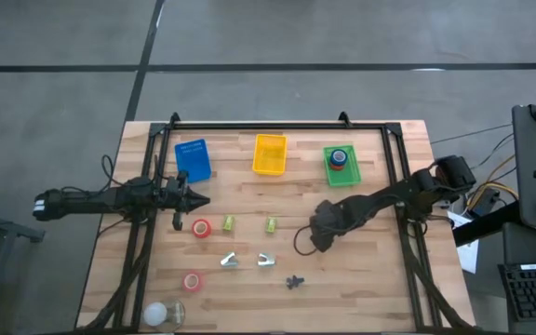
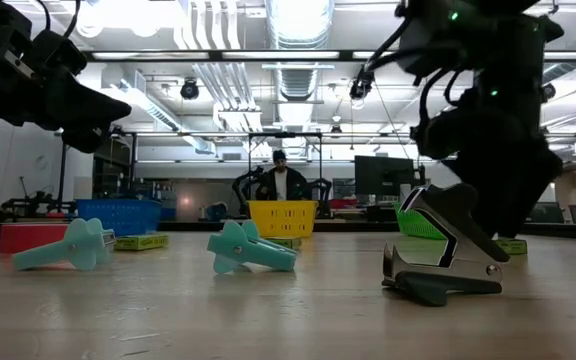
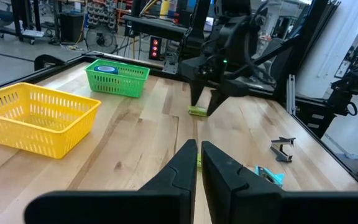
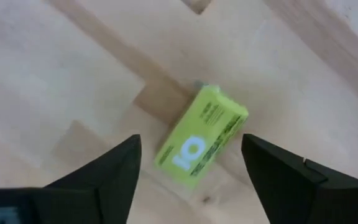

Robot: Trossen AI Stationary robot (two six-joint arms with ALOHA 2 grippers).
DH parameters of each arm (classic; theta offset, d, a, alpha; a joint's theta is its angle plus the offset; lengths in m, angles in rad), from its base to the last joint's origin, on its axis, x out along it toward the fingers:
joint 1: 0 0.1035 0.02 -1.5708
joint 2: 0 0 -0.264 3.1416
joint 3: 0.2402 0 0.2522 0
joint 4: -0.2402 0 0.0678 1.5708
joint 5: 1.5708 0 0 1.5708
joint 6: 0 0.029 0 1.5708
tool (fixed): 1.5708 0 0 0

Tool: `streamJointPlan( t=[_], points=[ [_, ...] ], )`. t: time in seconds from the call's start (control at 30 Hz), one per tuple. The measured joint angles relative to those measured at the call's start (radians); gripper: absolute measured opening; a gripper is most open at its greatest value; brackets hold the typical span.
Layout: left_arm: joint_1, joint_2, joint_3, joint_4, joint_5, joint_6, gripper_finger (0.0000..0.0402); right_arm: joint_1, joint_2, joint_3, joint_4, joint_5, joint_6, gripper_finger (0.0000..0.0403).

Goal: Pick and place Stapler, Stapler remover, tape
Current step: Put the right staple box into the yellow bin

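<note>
Worktop (image 1: pixel 361 279) of pale planks. Right pincer (image 4: pixel 191 171) spread wide, straddling a green staple box (image 4: pixel 201 137). Left pincer (image 3: pixel 199 163) pressed closed, near red tape (image 1: pixel 201 227). Dark staple remover (image 1: pixel 293 281) lies apart; baskets behind.

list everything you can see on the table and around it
blue basket: 1, blue, back left of the table
yellow basket: 1, yellow, back centre, looks empty
green basket: 1, green, back right, holds a blue and red item
staple boxes: 3, yellow-green, two mid table; the other lies by the right gripper
red tape rolls: 2, red, one mid left, one nearer the front
teal staple removers: 2, teal, front centre; second
dark staple remover: 1, black, front centre
clear tape dispenser: 1, clear and white, front left
person: 1, far behind the table
left gripper: shut, above the mid-left table
right gripper: open, straddling a staple box
</note>
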Motion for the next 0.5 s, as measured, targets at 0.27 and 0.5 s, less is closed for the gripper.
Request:
streamJointPlan(
  t=[0.27,0.5],
  points=[
    [0.000,0.000,0.000,0.000,0.000,0.000,0.0026,-0.012,0.021,-0.010,0.003,-0.018,-0.005,0.0279],
    [0.000,0.000,0.000,0.000,0.000,0.000,0.0026,-0.010,0.021,-0.012,-0.004,-0.008,-0.054,0.0215]
  ],
)
